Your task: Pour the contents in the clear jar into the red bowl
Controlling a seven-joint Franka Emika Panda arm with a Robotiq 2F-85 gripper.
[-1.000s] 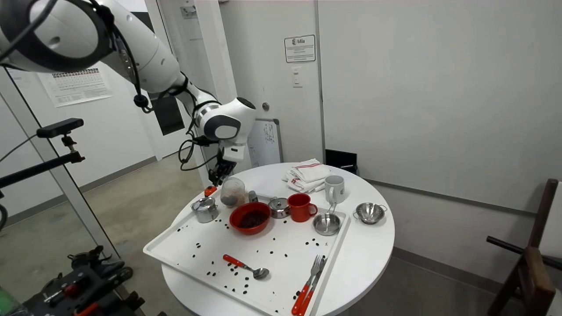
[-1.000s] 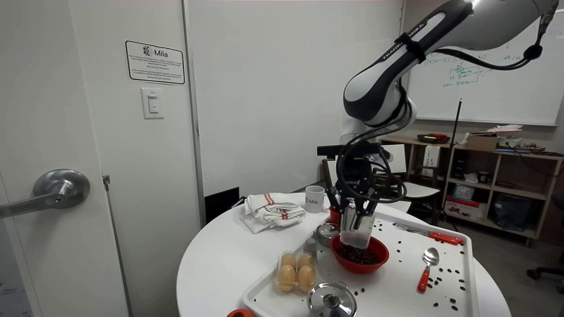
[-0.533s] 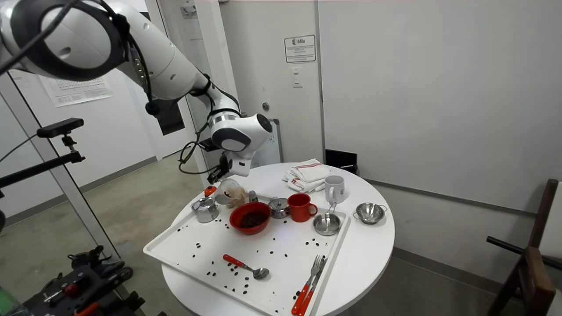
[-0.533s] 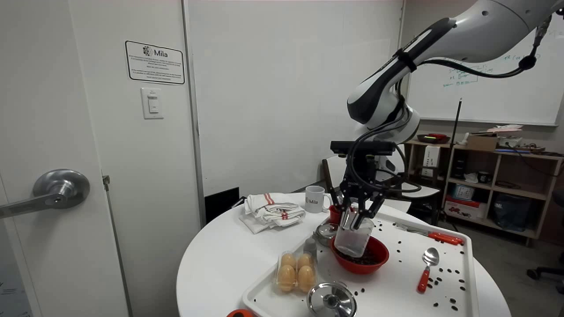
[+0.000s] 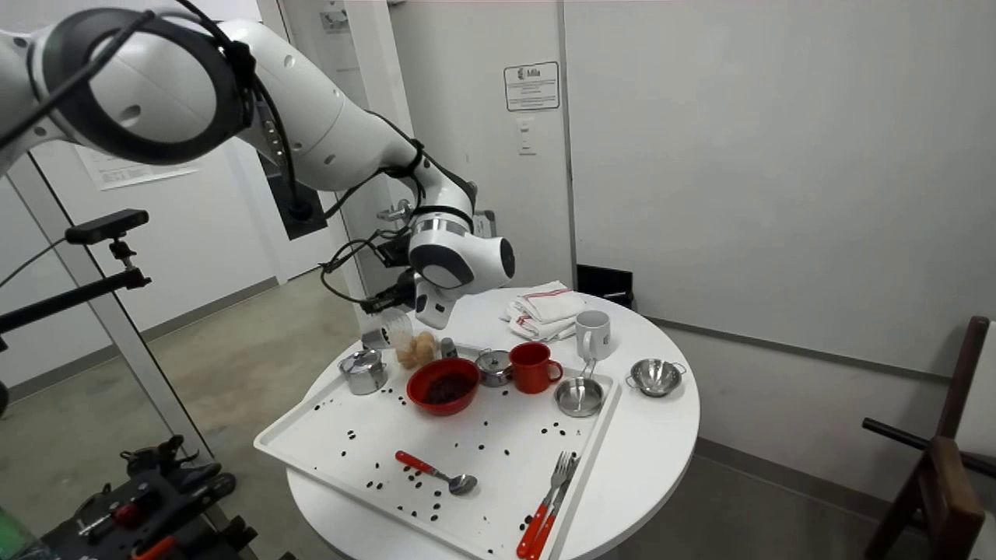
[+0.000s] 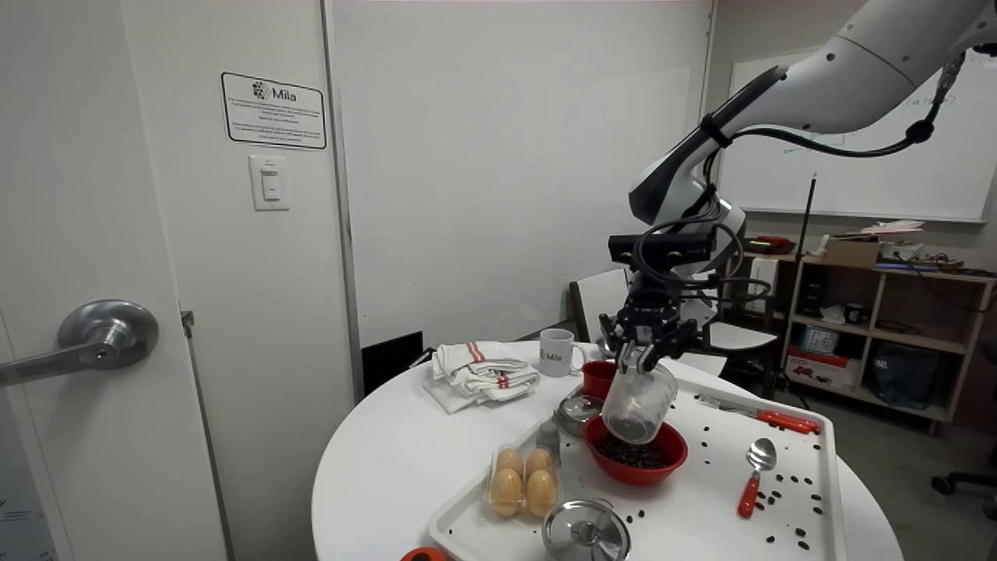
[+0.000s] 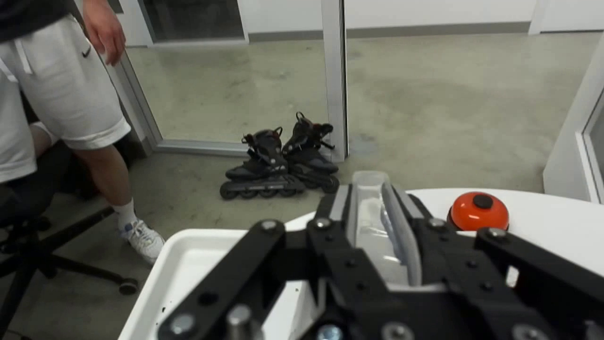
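The clear jar (image 6: 637, 405) is see-through and tilted. My gripper (image 6: 639, 354) is shut on it; in the wrist view a see-through part of the jar (image 7: 375, 231) sits between the fingers (image 7: 370, 200). The jar is raised off the tray; no dark beans show clearly in it. The red bowl (image 6: 650, 472) stands on the white tray with dark beans inside. In an exterior view the jar overlaps the bowl's far rim; in an exterior view the jar (image 5: 391, 330) hangs behind and left of the bowl (image 5: 426, 398), past the eggs.
Close by on the tray (image 5: 537, 467) are an egg carton (image 6: 523, 487), a lidded metal pot (image 5: 363, 373), another small pot (image 5: 496, 367) and a red cup (image 5: 533, 369). A spoon (image 5: 436, 471), cutlery (image 5: 545, 513) and scattered beans lie there. An orange bell (image 7: 479, 211) stands beyond.
In an exterior view the wrist has swung right and down while the jar has moved left and up. The jar's tilt has changed; it stays in the gripper. The bowl has not moved.
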